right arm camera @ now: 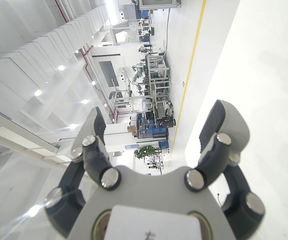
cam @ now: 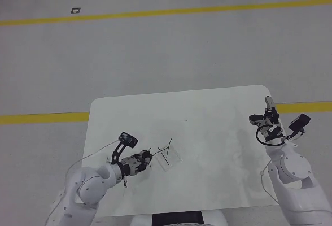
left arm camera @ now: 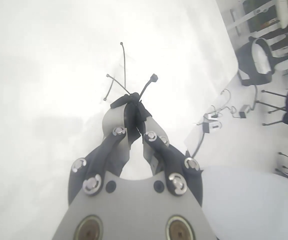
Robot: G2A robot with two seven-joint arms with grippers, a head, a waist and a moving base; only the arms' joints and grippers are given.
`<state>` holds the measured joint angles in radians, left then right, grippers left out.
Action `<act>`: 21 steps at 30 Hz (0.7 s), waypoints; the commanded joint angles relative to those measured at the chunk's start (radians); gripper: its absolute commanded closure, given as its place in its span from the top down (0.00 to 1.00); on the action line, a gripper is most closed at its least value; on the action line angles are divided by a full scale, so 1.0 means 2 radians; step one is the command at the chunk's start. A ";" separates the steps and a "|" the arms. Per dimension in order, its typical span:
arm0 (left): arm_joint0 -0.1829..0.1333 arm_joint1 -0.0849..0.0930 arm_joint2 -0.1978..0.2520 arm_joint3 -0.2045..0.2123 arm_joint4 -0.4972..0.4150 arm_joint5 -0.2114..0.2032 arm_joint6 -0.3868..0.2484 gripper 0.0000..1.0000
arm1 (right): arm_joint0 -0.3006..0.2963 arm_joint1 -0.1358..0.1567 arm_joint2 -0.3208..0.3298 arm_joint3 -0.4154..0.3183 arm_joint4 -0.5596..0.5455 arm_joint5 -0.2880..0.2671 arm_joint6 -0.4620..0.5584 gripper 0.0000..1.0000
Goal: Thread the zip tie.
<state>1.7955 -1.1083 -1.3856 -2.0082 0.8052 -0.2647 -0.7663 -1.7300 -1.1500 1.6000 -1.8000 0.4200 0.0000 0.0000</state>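
Note:
My left gripper (left arm camera: 133,100) (cam: 147,157) is shut on a black zip tie (left arm camera: 147,86), whose square head sticks up past the fingertips. It hovers low over the near left part of the white table (cam: 211,113). Just beyond the fingertips, other black zip ties (left arm camera: 124,63) (cam: 165,151) lie crossed on the table. My right gripper (right arm camera: 156,123) (cam: 269,107) stands open and empty at the table's right edge, pointing away from the ties toward the room.
A small dark speck (cam: 186,120) marks the table's middle. Yellow floor lines (cam: 36,118) run behind and beside the table. Chairs and cables (left arm camera: 259,61) stand on the floor off one table edge in the left wrist view.

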 commanded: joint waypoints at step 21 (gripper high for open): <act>0.077 0.011 -0.004 -0.067 0.231 0.002 0.140 0.00 | 0.000 0.000 0.000 0.000 0.000 0.000 0.000 1.00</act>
<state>1.9488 -1.0860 -1.3945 -2.1415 1.2677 -0.2599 -0.4854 -1.7300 -1.1500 1.6000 -1.8000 0.4200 0.0000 0.0000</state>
